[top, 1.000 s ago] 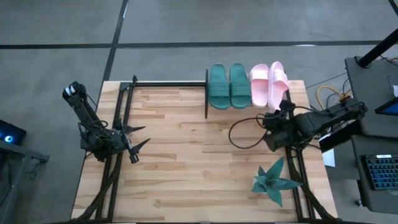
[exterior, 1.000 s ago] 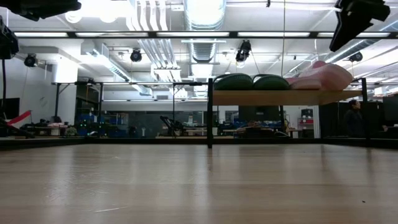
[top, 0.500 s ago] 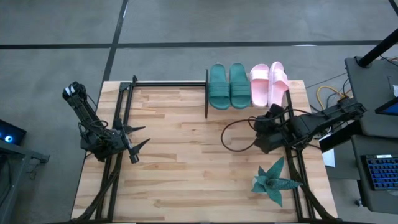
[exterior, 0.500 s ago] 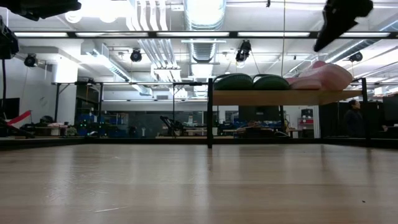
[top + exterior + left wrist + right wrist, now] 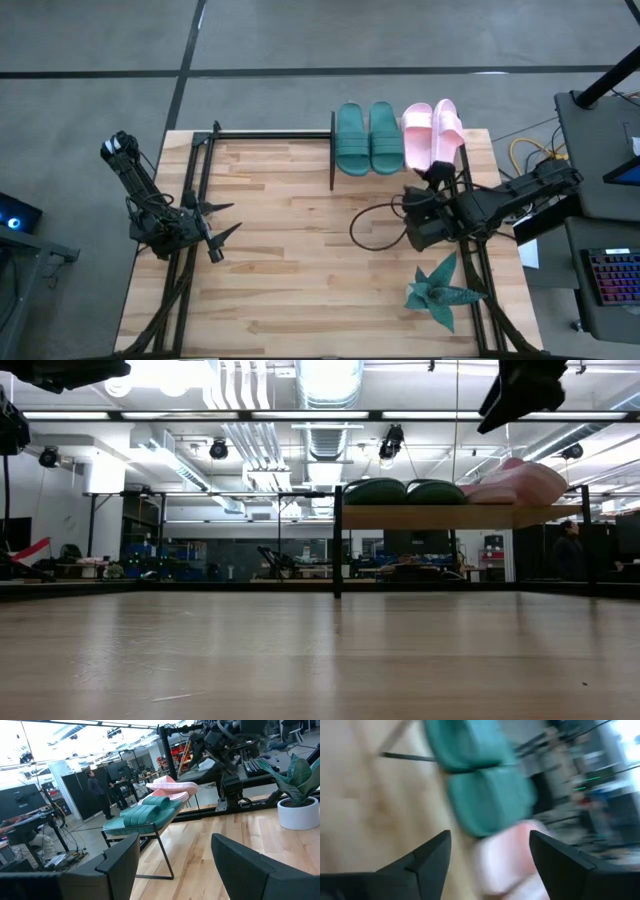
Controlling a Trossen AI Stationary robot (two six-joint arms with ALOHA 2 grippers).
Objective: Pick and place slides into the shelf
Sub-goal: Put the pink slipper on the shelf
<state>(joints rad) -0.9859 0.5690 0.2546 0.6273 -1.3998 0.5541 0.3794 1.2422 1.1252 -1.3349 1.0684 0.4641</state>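
Slides (image 5: 398, 137) all sit on the shelf (image 5: 450, 517) now, four in a row at the table's far edge: two teal ones (image 5: 368, 138) side by side toward the middle, two pink ones (image 5: 433, 134) toward the right end. From the low view the outer pink one (image 5: 525, 478) looks tilted up against its partner, probably because the board is only just wide enough for four. Right gripper (image 5: 418, 222) hovers over the table just in front of the pink pair, jaws spread wide and empty, its wrist camera looking past both fingers at teal and pink foam. That reads like a release. Left gripper (image 5: 222, 229) waits well apart at the table's left side, fingers parted, nothing between them. Plant (image 5: 438, 291) stands at the near right. Nothing looks left to pick up.
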